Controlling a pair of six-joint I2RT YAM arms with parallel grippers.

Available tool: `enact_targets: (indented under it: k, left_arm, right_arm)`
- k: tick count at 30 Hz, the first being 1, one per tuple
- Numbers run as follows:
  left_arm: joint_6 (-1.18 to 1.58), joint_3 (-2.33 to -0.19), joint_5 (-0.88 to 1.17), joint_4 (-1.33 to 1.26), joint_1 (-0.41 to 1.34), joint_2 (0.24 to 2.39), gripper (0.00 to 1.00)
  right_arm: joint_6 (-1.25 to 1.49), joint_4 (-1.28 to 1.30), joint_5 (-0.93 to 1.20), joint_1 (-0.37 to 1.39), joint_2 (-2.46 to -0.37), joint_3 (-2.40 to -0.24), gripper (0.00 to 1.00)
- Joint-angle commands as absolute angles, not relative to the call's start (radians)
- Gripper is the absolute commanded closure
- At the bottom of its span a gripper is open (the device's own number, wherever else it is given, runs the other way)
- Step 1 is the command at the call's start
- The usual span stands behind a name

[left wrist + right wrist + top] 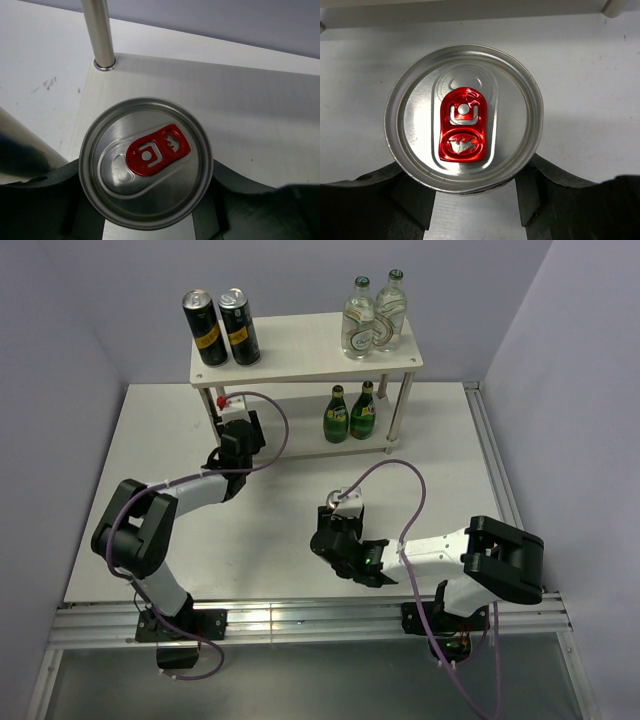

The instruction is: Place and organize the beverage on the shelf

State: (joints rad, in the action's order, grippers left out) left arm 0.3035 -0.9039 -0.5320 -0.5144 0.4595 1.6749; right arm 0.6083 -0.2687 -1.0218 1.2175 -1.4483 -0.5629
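Observation:
The pale two-tier shelf (300, 352) stands at the back of the table. Two clear bottles (372, 312) stand on its top right, two green bottles (350, 412) on the lower tier's right. My left gripper (229, 412) reaches into the lower tier's left end, shut on a silver red-tabbed can (145, 162) over the lower board (235, 105), near a metal leg (100, 35). My right gripper (338, 510) is mid-table in front of the shelf, shut on the second silver can (463, 117), its fingers (555, 182) at both sides.
Two tall black cans (222, 327) stand on the shelf's top left. The lower tier has bare board (295, 430) between the left can and the green bottles. Walls stand close behind and to both sides. Purple cables loop from both wrists.

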Motion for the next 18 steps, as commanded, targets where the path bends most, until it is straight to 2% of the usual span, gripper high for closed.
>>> enact_targets:
  k: [1,9,11,12,13,14,16,17,18]
  left_arm:
    - [0.249,-0.968,-0.517,-0.626,0.439,1.690,1.00]
    - [0.209,-1.005,-0.549,-0.631,0.430,1.753,1.00]
    - [0.224,-1.018,-0.552,-0.603,0.430,1.766,0.93]
    - [0.230,-1.016,-0.551,-0.601,0.428,1.773,0.84]
    - [0.230,-1.012,-0.551,-0.609,0.429,1.773,0.53]
    - [0.232,-1.000,-0.551,-0.614,0.428,1.770,0.39]
    - [0.239,-0.993,-0.560,-0.615,0.430,1.763,0.23]
    - [0.242,-0.991,-0.561,-0.604,0.428,1.761,0.20]
    - [0.251,-0.992,-0.558,-0.595,0.429,1.755,0.03]
  right_arm:
    - [0.604,-0.316,-1.066,1.204,-1.414,-0.607,1.00]
    - [0.580,-0.327,-1.060,1.190,-1.445,-0.644,1.00]
    - [0.562,-0.327,-1.060,1.186,-1.443,-0.656,1.00]
    - [0.551,-0.333,-1.060,1.184,-1.437,-0.660,1.00]
    - [0.545,-0.334,-1.060,1.183,-1.434,-0.663,1.00]
    - [0.531,-0.334,-1.058,1.175,-1.430,-0.667,1.00]
    - [0.517,-0.336,-1.054,1.167,-1.411,-0.672,1.00]
    - [0.500,-0.337,-1.055,1.164,-1.407,-0.676,1.00]
    - [0.492,-0.337,-1.055,1.161,-1.396,-0.678,1.00]
